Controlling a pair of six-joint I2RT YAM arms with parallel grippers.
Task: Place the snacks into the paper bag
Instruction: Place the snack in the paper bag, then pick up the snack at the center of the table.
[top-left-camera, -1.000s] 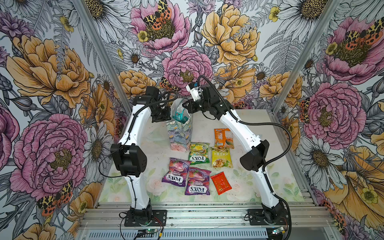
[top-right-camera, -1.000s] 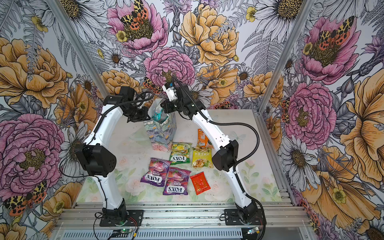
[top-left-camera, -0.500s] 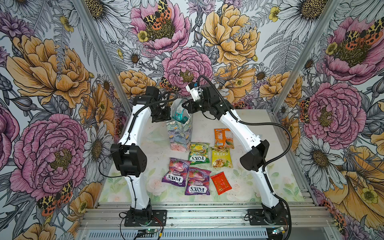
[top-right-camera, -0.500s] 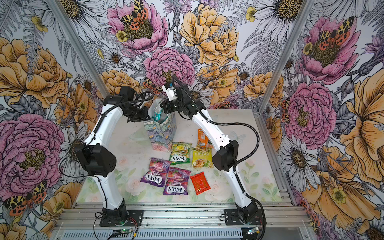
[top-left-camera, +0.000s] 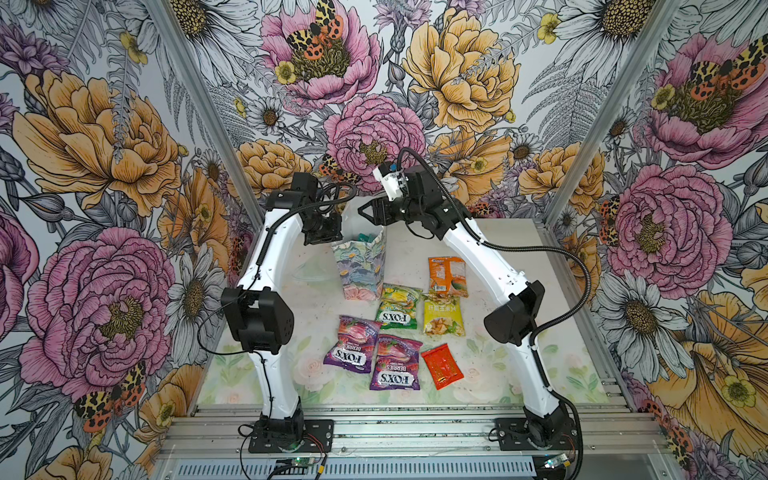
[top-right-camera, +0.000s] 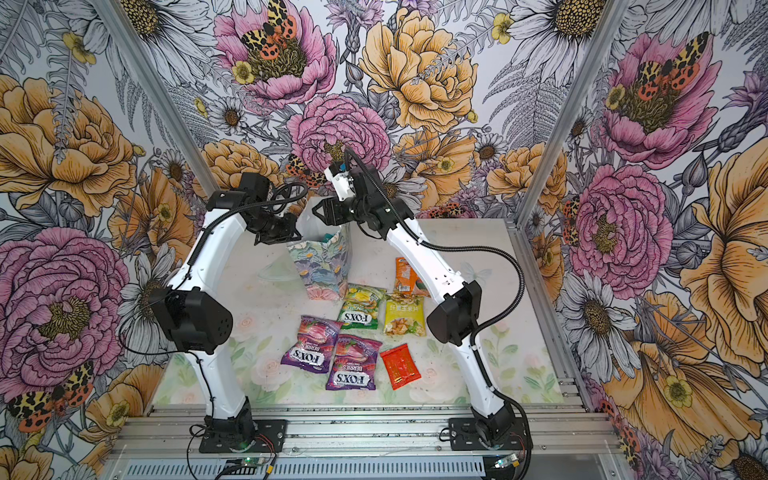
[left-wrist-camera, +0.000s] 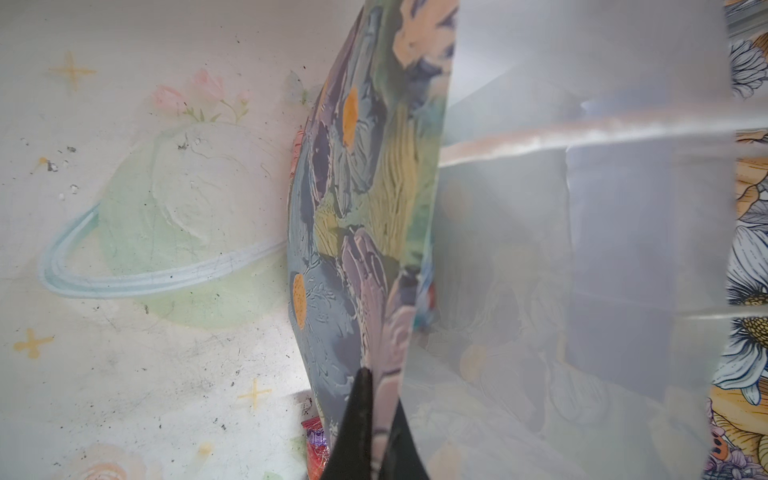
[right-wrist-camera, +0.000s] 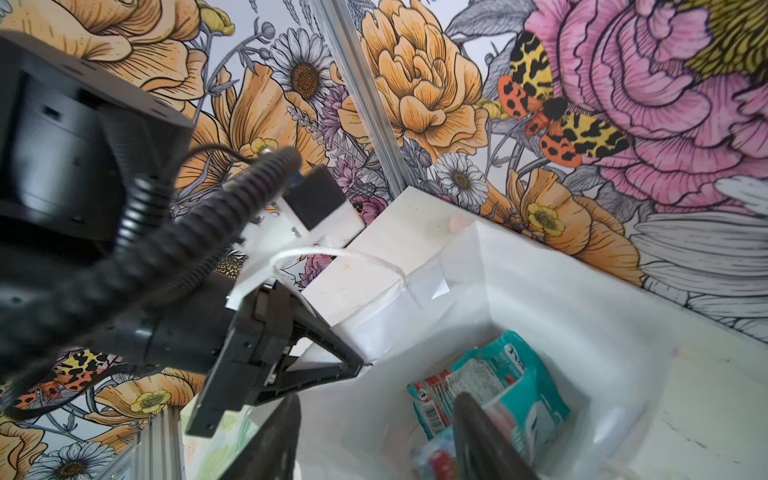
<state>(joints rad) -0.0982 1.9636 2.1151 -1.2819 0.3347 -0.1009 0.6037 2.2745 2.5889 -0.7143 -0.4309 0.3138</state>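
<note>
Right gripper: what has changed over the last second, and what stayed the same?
The right gripper has opened above the paper bag, where a teal packet lies inside. The left gripper still pinches the bag's wall; the six loose packets stayed put.

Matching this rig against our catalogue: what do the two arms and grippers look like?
The left arm and right arm: white links, black joint housings, black ribbed cable conduit. The left gripper and right gripper are black, tapering to points.
</note>
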